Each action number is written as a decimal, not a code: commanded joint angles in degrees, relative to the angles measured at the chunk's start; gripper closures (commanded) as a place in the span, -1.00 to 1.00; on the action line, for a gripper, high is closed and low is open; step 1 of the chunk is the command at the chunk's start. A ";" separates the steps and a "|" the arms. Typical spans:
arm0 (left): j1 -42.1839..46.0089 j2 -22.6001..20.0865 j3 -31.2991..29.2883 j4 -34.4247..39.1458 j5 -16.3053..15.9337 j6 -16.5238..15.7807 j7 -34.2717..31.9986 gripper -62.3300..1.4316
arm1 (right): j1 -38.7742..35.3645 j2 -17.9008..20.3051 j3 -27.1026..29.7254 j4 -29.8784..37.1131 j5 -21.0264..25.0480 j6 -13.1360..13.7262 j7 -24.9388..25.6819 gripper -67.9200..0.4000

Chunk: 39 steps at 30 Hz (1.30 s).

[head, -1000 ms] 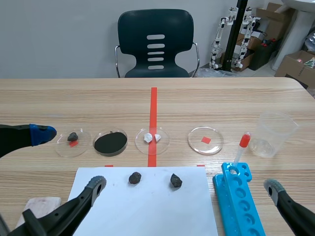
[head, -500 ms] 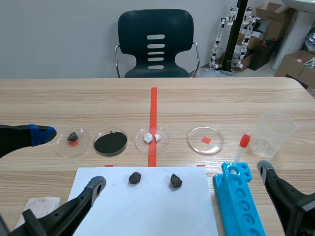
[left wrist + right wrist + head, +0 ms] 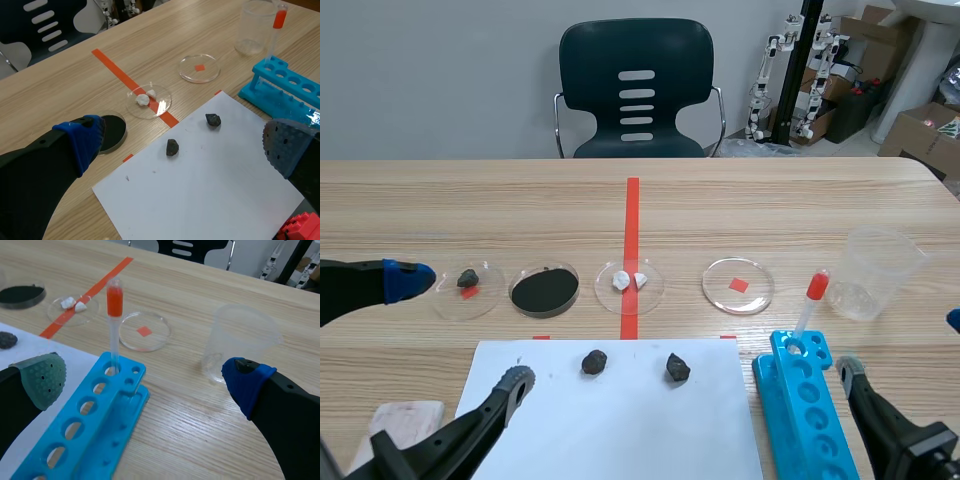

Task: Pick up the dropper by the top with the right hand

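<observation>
The clear plastic dropper with a red bulb (image 3: 114, 325) stands upright in the end hole of a blue plastic rack (image 3: 122, 392) on the wooden bench (image 3: 720, 200), near a clear plastic cup (image 3: 875, 272). The right hand (image 3: 145, 380) is released, its fingers wide apart near the rack and clear of the dropper. The left hand (image 3: 182, 145) is released above a white paper sheet (image 3: 210, 195).

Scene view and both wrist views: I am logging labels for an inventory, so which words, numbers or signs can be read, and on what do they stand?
No text can be read in any view.
Cardboard box, in the background at the far right: a coloured print, too small to read.
Plastic cup, blue rack, dropper: no lettering or scale marks visible.
</observation>
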 commanded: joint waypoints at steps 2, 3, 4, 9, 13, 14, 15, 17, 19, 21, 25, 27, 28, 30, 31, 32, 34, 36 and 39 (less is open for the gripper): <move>0.26 0.13 -0.20 0.57 -0.44 -0.02 -1.03 -1.00 | 2.10 0.02 -0.79 -1.40 -0.70 0.02 1.68 -0.96; 0.26 0.13 -0.20 0.57 -0.44 -0.02 -1.05 -1.00 | 2.86 0.02 -1.05 -2.43 -1.03 0.02 1.64 -0.96; 0.26 0.13 -0.20 0.57 -0.44 -0.02 -1.05 -1.00 | 3.69 0.04 -1.31 -3.41 -1.53 0.04 1.75 -0.96; 0.22 0.13 -0.20 0.57 -0.44 -0.02 -1.07 -1.00 | 7.39 0.15 -2.75 -6.47 -2.82 0.09 1.73 -0.96; 0.11 0.13 -0.20 0.57 -0.44 -0.02 -1.07 -1.00 | 8.44 0.15 -3.23 -6.51 -3.65 0.33 3.48 -0.96; 0.11 0.13 -0.20 0.57 -0.44 -0.02 -1.07 -1.00 | 8.52 0.17 -3.23 -6.51 -3.65 0.33 4.26 -0.96; 0.11 0.11 -0.20 0.57 -0.44 -0.02 -1.07 -1.00 | 8.55 0.17 -3.23 -6.49 -3.91 0.33 4.98 -0.96; 0.11 0.11 -0.20 0.57 -0.44 -0.02 -1.07 -1.00 | 8.57 0.17 -3.23 -6.49 -5.22 0.33 6.16 -0.96; 0.11 0.11 -0.20 0.57 -0.44 -0.02 -1.07 -1.00 | 8.85 0.17 -3.23 -6.49 -6.58 0.33 6.29 -0.96; 0.09 0.11 -0.20 0.57 -0.44 -0.02 -1.07 -1.00 | 9.49 0.17 -3.23 -6.51 -7.45 0.31 5.81 -0.96; 0.09 0.13 -0.20 0.57 -0.44 -0.02 -1.05 -1.00 | 11.04 0.42 -3.23 -6.51 -7.45 0.35 5.68 -0.96; 0.09 0.13 -0.20 0.57 -0.44 -0.02 -1.05 -1.00 | 11.50 0.52 -3.21 -6.51 -7.45 0.31 5.57 -0.96; 0.09 0.13 -0.20 0.57 -0.44 -0.02 -1.05 -1.00 | 11.76 0.68 -3.21 -6.51 -7.45 0.31 5.68 -0.96; 0.00 0.13 -0.20 0.57 -0.44 -0.02 -1.03 -1.00 | 12.17 0.96 -3.21 -6.51 -7.43 0.35 5.81 -0.96; -0.02 0.11 -0.20 0.57 -0.44 -0.02 -1.03 -1.00 | 12.39 1.03 -3.23 -6.51 -7.43 0.42 5.97 -0.96; -0.02 0.11 -0.20 0.57 -0.44 -0.02 -1.03 -1.00 | 12.57 1.11 -3.23 -6.51 -7.43 0.46 6.14 -0.96; -0.02 0.11 -0.20 0.57 -0.44 -0.02 -1.03 -1.00 | 13.03 1.14 -3.23 -6.51 -7.43 0.48 6.03 -0.96; -0.02 0.11 -0.20 0.57 -0.44 -0.02 -1.03 -1.00 | 13.38 1.14 -3.23 -6.51 -7.43 0.48 6.10 -0.96; -0.02 0.13 -0.20 0.57 -0.44 -0.02 -1.09 -1.00 | 14.34 1.14 -3.23 -6.51 -7.43 0.48 5.40 -0.96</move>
